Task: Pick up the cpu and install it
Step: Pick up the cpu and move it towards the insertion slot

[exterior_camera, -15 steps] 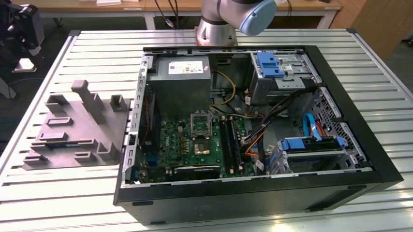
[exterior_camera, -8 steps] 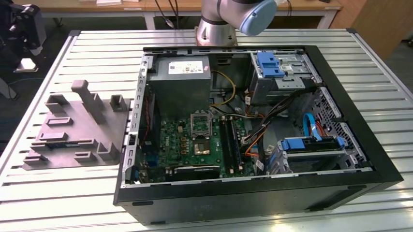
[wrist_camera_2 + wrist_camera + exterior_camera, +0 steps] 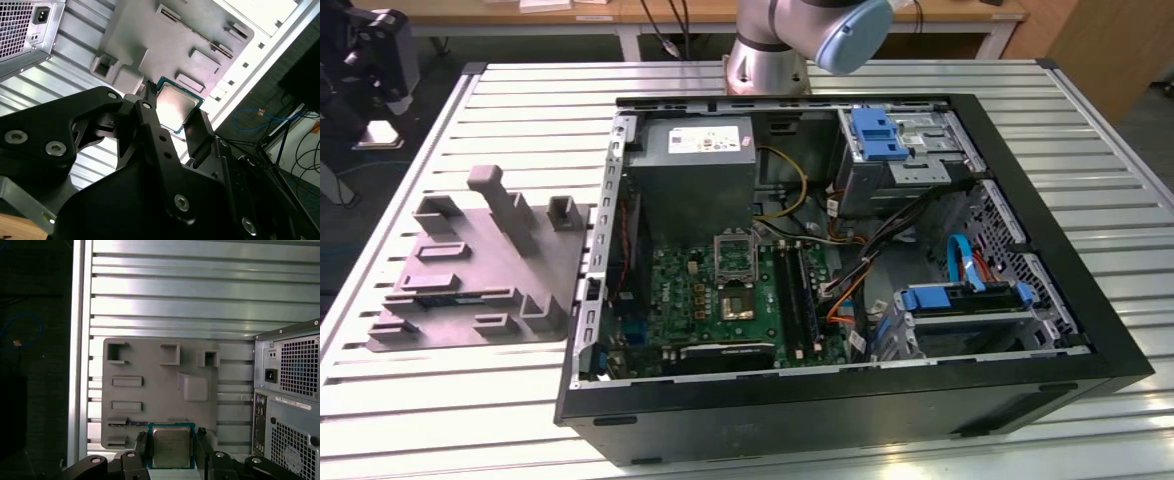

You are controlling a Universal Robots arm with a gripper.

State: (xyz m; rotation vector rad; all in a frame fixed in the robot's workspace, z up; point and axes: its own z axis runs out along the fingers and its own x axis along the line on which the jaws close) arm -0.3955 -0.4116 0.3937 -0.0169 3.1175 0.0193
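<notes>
Arm (image 3: pixel 787 40) cut off at the exterior view's top edge; part of the cpu (image 3: pixel 171 447) (image 3: pixel 178 107) is hidden behind the pincer (image 3: pixel 171 436) (image 3: pixel 175 104) in both wrist views. Grey fixture plate (image 3: pixel 474 255) sits frame-left on the desk (image 3: pixel 454 420), open PC case (image 3: pixel 854 420) centre-right. Pincer is clamped on the cpu across two opposite edges, chip seen against the plate's edge

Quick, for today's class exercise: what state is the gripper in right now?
Gripper: closed, holding the cpu between its fingers.
</notes>
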